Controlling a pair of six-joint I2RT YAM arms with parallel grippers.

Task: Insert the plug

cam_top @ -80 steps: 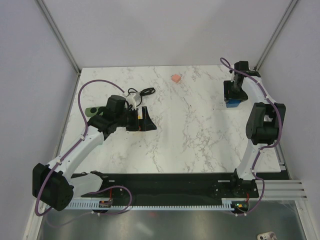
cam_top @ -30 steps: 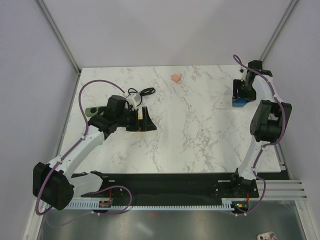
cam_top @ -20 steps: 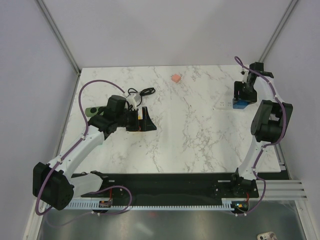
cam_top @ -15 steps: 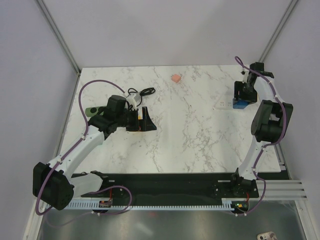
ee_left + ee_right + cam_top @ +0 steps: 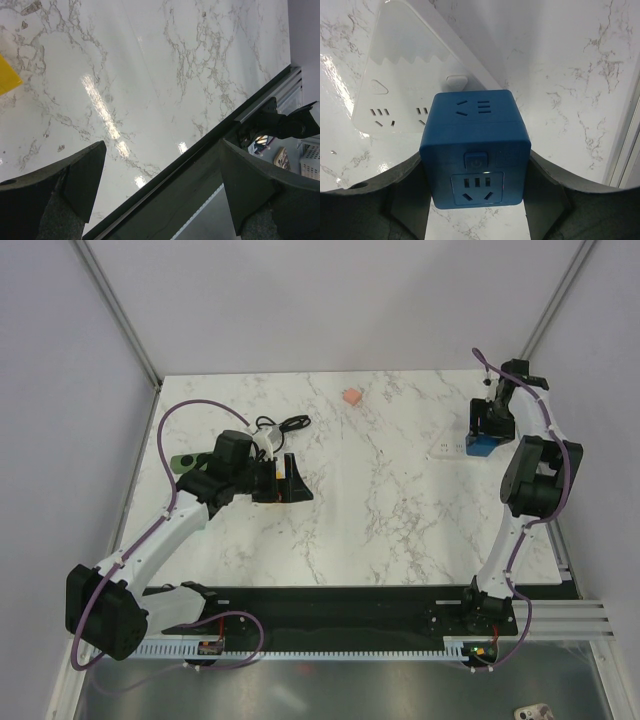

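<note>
Right claw [image 5: 476,172] grips plug [image 5: 475,145] just beside strip [image 5: 395,100]. Left claw [image 5: 162,180] wide apart, empty. Step: lining up, likely. Next: move plug over strip holes, push straight down.

You have a blue plastic cube plug [image 5: 476,150] with small dark slots on its faces. The flat white plastic power strip [image 5: 395,95] has dark slots too. Your white marble table top [image 5: 380,510] has thin grey lines. One yellow block corner [image 5: 6,75] shows, and a small pink lump [image 5: 350,397].
</note>
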